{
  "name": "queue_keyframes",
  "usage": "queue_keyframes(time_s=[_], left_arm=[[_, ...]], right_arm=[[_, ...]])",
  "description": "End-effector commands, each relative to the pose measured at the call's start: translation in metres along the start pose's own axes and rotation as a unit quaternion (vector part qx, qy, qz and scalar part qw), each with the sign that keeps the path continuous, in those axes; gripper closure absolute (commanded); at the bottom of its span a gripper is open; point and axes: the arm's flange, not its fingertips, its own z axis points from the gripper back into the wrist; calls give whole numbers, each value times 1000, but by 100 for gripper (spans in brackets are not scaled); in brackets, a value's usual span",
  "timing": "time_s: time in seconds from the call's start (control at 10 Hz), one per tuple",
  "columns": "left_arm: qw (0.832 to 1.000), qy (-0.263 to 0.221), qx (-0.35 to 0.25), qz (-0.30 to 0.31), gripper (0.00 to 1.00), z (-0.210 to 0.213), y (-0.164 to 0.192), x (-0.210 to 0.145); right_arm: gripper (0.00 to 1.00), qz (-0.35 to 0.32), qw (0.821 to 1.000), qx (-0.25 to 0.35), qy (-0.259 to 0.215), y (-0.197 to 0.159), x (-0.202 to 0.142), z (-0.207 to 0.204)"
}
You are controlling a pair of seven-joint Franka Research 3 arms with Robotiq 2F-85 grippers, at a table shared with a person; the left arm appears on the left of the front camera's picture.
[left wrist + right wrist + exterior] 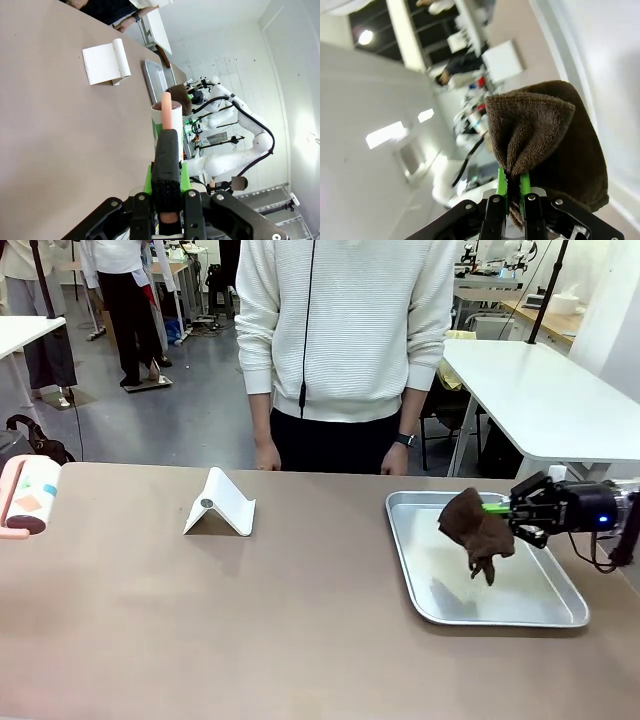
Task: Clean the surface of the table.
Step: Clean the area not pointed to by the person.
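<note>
- Noted bare table (250,630) closest in front view, with long axis left to right. Found right gripper (508,508) clenched on brown cloth (478,530), hanging over tray (405,560) at right, seemingly clear of it. Placed open tabletop below and to robot's left of cloth. Spotted roller (32,495) at far left edge.
- Found, in left wrist view, left gripper (166,150) clamped on roller's pink handle (166,107), with table (60,140) stretching ahead toward tray (152,80).
- Saw, in right wrist view, pads (501,182) pinching a cloth fold (545,130). Judged right arm nearer for wiping.
</note>
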Motion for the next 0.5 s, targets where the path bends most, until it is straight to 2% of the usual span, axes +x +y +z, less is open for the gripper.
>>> queue_keyframes(time_s=[0.0, 0.2, 0.4], left_arm=[[1000, -5, -2, -3, 79, -1, -4, -2], [1000, -5, -2, -3, 79, -1, -4, -2], [1000, -5, -2, -3, 79, -1, -4, -2]], right_arm=[[89, 32, 999, 35, 27, 18, -26, 34], [89, 85, 991, 90, 46, 36, -62, 84], [89, 112, 984, 135, 26, 33, -80, 127]])
